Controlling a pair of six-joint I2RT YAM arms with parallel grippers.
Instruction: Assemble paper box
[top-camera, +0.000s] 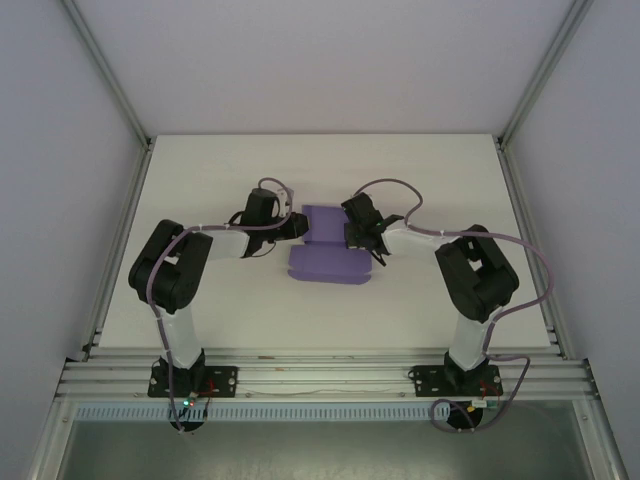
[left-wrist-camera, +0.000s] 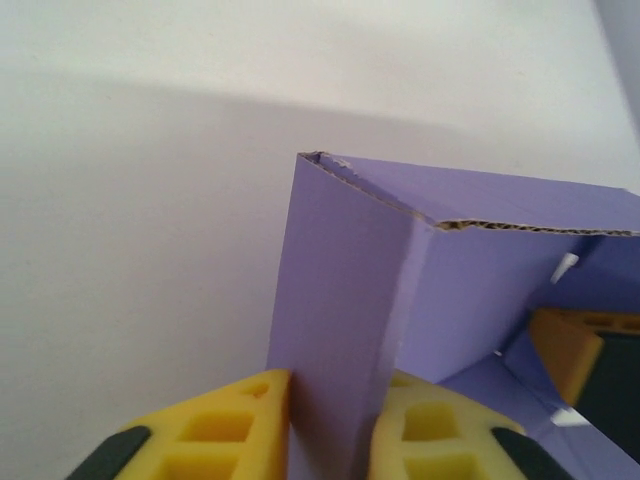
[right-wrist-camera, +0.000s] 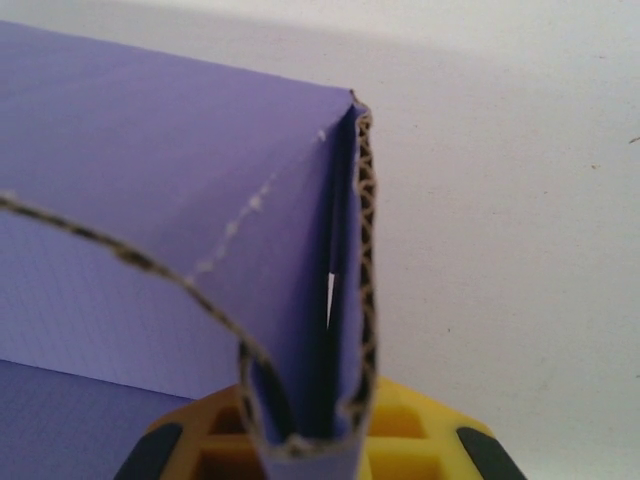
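The purple corrugated paper box (top-camera: 327, 240) sat mid-bench (top-camera: 200, 180), squarely between the two arms, neither one nearer. The left end effector (top-camera: 298, 226) was clenched on its upright left wall (left-wrist-camera: 335, 300). The right end effector (top-camera: 352, 234) pinched the doubled-over right wall (right-wrist-camera: 345, 250). A flat panel (top-camera: 330, 272) lay toward the bases, probably the next fold.

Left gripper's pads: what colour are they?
Yellow; the pads gripping the paper box show best in the left wrist view.
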